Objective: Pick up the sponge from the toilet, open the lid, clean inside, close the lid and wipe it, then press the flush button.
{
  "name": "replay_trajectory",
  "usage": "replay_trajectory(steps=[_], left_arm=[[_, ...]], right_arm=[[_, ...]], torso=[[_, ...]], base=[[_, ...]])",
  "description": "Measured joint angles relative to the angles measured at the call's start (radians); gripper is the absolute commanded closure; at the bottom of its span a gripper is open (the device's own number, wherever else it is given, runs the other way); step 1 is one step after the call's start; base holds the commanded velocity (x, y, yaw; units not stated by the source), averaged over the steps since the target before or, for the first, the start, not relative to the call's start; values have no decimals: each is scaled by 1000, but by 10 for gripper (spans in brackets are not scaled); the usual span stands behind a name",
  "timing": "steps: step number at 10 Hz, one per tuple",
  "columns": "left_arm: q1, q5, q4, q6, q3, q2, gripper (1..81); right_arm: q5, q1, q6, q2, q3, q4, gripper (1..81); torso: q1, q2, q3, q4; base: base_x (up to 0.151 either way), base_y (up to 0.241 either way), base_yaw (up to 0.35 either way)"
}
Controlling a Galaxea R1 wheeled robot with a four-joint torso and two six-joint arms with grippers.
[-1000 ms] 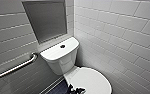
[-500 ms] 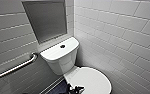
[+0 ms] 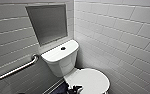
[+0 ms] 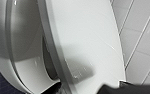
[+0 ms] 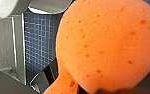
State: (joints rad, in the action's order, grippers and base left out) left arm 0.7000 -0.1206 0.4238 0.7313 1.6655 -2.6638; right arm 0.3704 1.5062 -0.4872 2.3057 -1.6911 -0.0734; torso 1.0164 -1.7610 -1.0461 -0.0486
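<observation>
Sponge, an orange-red pitted soft pad (image 5: pixel 108 45), hung over the blue mosaic-tiled floor (image 5: pixel 38 42), its lower end squeezed to a neck where the right gripper (image 5: pixel 66 86) was clamped on it. On the glossy white ceramic toilet (image 3: pixel 62 62) the smooth white oval plastic lid (image 3: pixel 91 80) was slightly raised. The left gripper (image 3: pixel 74 89) sat at its near rim; its jaws were open. Opening the lid looked to be the step in hand, calling for a catch under that rim and a swing up toward the boxy tank (image 3: pixel 53 53).

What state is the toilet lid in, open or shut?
Barely open: the lid lies nearly flat, but a dark gap shows under its edge.
</observation>
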Motion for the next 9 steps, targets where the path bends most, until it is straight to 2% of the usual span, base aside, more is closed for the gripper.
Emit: replay_trajectory(steps=[3, 6, 9], left_arm=[[-1, -8, 0, 49, -8, 15, 10], [-5, -21, 0, 137, -16, 28, 10], [-29, -63, 0, 186, -94, 95, 10]], right_arm=[[0, 2, 0, -2, 1, 0, 811], [0, 5, 0, -2, 1, 0, 811], [0, 7, 0, -2, 1, 0, 811]], torso=[[0, 0, 11, 0], [0, 0, 11, 0], [0, 0, 11, 0]], base=[[0, 0, 0], [0, 0, 0], [0, 0, 0]])
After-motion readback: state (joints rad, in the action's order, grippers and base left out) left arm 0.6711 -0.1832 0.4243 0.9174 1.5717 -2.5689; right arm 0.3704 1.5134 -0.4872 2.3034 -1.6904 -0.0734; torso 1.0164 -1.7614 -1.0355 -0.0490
